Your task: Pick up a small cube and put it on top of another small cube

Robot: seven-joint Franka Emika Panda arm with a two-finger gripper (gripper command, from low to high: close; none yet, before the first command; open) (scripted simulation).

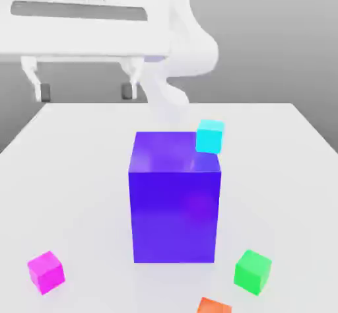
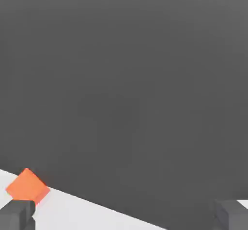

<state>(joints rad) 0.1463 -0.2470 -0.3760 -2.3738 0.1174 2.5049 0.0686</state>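
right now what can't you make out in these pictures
- Orange cube: cut off by the exterior view's bottom edge; just its top shows.
- Cyan cube: on top of the big blue block, so the block's far right corner is hidden.
- Gripper fingertips: cut off by the hand view's edge, set wide apart.

small cubes: 4 [image 1: 45, 271] [image 1: 252, 271] [image 1: 210, 136] [image 1: 213, 306] | big block: 1 [image 1: 175, 203] | table: 1 [image 1: 79, 173]
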